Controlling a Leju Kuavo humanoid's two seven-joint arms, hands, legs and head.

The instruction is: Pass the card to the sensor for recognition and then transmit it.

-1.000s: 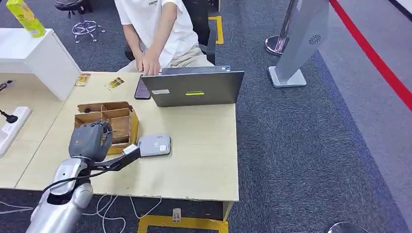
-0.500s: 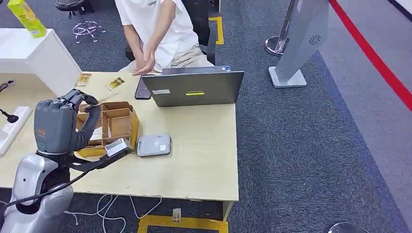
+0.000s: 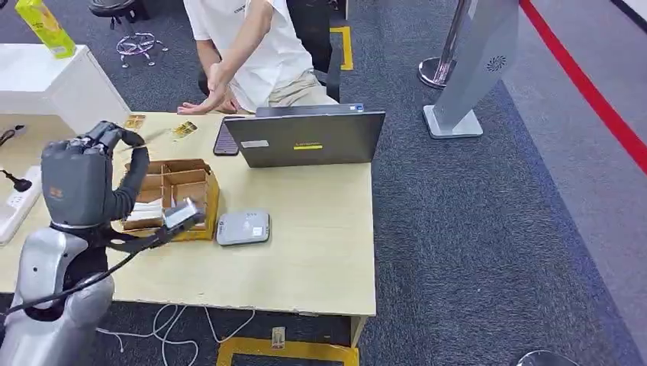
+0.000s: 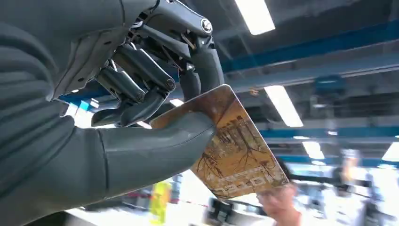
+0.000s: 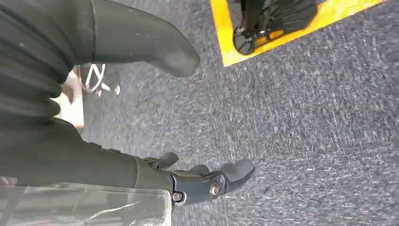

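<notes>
My left hand (image 3: pixel 82 179) is raised above the table's left side, beside the wooden compartment box (image 3: pixel 181 185). It pinches a brown-gold card (image 4: pixel 235 155) with a tree pattern between thumb and fingers; most of the card sticks out past the thumb. The grey card sensor (image 3: pixel 243 227) lies flat on the table just right of the box, lower than the hand and to its right. My right hand (image 5: pixel 117 160) hangs over the dark carpet, fingers apart and holding nothing.
A grey laptop (image 3: pixel 305 137) stands open at the table's far edge, with a person (image 3: pixel 248 46) seated behind it, one hand on the table. Two loose cards (image 3: pixel 183 130) and a dark phone (image 3: pixel 223 139) lie nearby. A white shelf (image 3: pixel 65 84) and power strip (image 3: pixel 15 202) stand at left.
My left hand has lifted out of the box with the card and turned upward, drifting slightly left. The person's hand has slid left along the table's far edge.
</notes>
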